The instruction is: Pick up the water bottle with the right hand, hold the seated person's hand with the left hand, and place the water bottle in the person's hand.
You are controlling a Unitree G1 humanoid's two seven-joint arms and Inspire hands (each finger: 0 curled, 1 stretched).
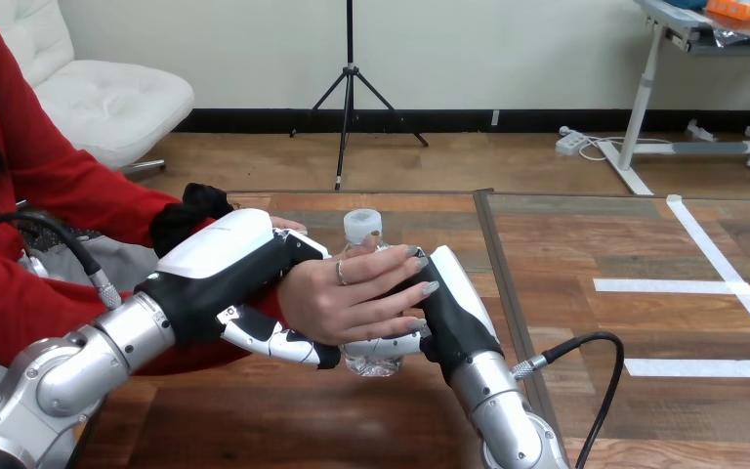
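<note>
Curling round the water bottle (pixel 362 230), the right hand (pixel 454 313) lies under the person's hand (pixel 350 298). The left hand (pixel 225 256) clasps the person's wrist (pixel 291 285).

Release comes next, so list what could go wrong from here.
1. The person's hand lies over the fingers of the right hand on the water bottle; opening them might pinch or knock it.
2. The left hand is curled round the person's wrist; any pull could tilt the bottle.
</note>
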